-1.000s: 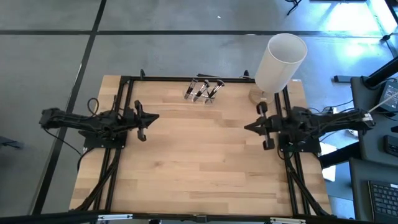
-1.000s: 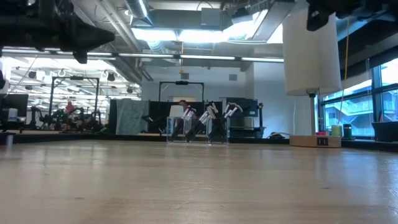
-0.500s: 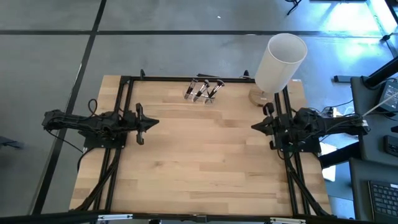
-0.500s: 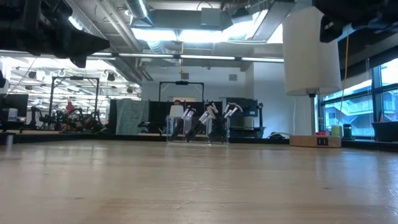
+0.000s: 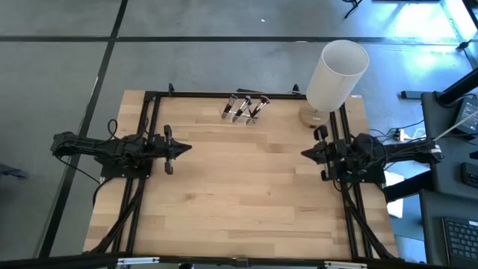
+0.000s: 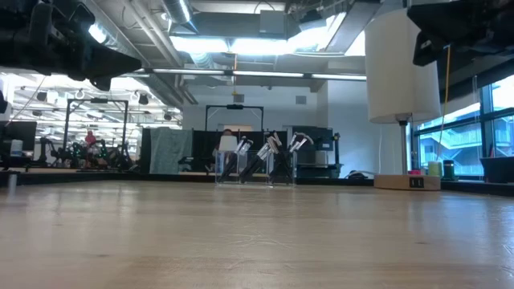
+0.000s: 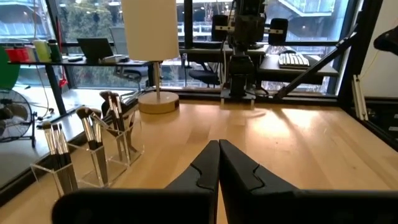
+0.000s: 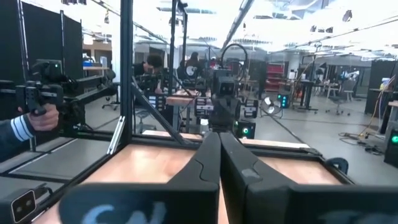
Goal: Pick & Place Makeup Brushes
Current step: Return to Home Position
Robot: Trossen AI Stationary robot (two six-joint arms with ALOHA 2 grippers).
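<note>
From above, the makeup brushes [image 5: 244, 108] all stand in the transparent organizer [image 5: 232, 113] at the far edge of the bench [image 5: 239, 202]. None lies loose on the wood, so I judge the sorting done and only the parking left. The left pincer [image 5: 184, 147] and right pincer [image 5: 305, 153] sit at their own sides on folded arms, pointing at each other, well apart from the organizer. At bench height, the brushes lean in their compartments. Each wrist view shows its own fingers pressed together, holding nothing.
</note>
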